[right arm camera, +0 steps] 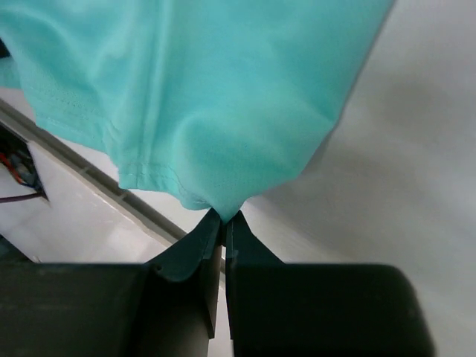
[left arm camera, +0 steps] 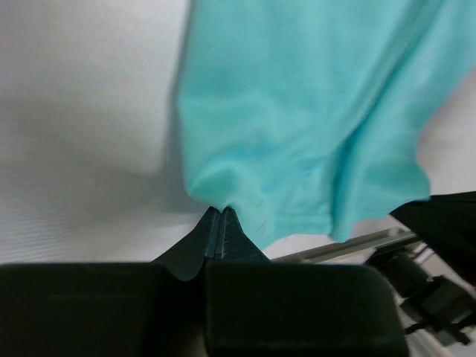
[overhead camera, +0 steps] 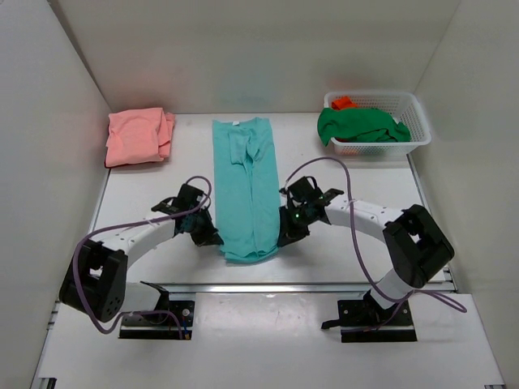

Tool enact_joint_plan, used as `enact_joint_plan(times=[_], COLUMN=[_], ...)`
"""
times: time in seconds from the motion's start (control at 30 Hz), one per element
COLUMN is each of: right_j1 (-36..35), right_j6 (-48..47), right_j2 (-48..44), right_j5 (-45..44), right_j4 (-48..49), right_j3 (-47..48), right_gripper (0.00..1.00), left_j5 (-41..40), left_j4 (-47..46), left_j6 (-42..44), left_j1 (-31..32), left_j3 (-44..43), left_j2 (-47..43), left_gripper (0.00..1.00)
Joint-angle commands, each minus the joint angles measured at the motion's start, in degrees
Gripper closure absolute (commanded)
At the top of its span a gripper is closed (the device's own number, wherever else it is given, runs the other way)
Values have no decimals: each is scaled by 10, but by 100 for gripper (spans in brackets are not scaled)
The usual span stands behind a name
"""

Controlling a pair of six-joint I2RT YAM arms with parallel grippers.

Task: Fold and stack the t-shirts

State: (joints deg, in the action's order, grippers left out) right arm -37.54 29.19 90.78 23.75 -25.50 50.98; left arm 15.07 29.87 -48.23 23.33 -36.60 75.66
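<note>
The teal t-shirt [overhead camera: 244, 186] lies as a long narrow strip down the middle of the table, collar at the far end. My left gripper [overhead camera: 213, 238] is shut on its near left edge, and the fabric [left arm camera: 297, 111] hangs from the fingertips in the left wrist view. My right gripper [overhead camera: 283, 237] is shut on its near right edge, and the cloth [right arm camera: 223, 97] rises from the tips in the right wrist view. A folded salmon pink t-shirt [overhead camera: 139, 135] lies at the far left. A dark green t-shirt [overhead camera: 359, 124] hangs over the basket's rim.
The white mesh basket [overhead camera: 409, 123] stands at the far right with something orange [overhead camera: 344, 102] inside. White walls close in the table on three sides. The table's front edge rail [overhead camera: 292, 287] runs just below the shirt's near end.
</note>
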Motion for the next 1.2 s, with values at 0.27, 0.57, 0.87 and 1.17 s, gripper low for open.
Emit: enact_joint_plan(times=[0.27, 0.57, 0.87, 1.17], right_j1=[91, 128, 158, 195], right_j6=[-100, -135, -134, -83], right_j2=[69, 197, 337, 380], right_j5=[-4, 6, 31, 44], right_j4=[-108, -161, -181, -58], right_j3=[219, 396, 586, 664], right_gripper=[100, 100, 100, 70], left_j5=[23, 30, 31, 112], left_j4=[10, 2, 0, -268], left_j6=[16, 17, 16, -100], left_j1=[-97, -134, -157, -199], left_j3=[-171, -285, -397, -338], left_j2=[62, 187, 298, 322], left_gripper=[100, 100, 100, 55])
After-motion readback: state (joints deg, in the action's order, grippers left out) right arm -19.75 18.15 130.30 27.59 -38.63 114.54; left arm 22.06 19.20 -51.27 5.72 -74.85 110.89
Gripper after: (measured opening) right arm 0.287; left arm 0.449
